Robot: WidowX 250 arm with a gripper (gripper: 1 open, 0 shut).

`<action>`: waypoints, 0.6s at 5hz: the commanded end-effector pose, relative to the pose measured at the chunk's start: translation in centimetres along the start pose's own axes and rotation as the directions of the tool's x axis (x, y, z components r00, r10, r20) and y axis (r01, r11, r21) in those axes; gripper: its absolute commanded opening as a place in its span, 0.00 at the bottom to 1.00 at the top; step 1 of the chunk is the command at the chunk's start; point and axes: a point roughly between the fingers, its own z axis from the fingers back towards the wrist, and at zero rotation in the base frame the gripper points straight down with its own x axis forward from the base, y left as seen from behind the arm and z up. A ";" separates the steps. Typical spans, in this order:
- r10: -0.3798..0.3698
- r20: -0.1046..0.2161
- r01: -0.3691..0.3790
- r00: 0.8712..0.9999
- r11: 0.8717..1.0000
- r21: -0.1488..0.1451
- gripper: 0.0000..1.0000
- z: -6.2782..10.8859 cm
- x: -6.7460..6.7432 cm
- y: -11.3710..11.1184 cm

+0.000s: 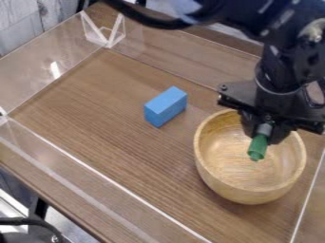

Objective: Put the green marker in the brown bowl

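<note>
Here, my pincer (264, 130), closed on the green marker (258, 148), presents its rounded green end downward, over the brown bowl (212, 162), round, pale and thick-rimmed; I discern no legible lettering.

The pincer (263, 128) hides the upper part of the marker (259, 147) and some of the bowl's (219, 169) far rim. Any lettering is too small to read (blurry, too). The picture's edge crops the arm (248, 14).

Blk robot arm (241, 14) in from top R of view, wrist angled dn, jaws shut on sth slim, pointing twd surface.
</note>
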 end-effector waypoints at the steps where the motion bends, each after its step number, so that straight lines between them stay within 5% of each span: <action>1: -0.002 0.030 0.002 1.000 1.000 -0.013 0.00 0.0 0.3 0.1; 3: 0.007 0.017 -0.007 1.000 1.000 -0.005 0.00 -1.7 -0.7 0.5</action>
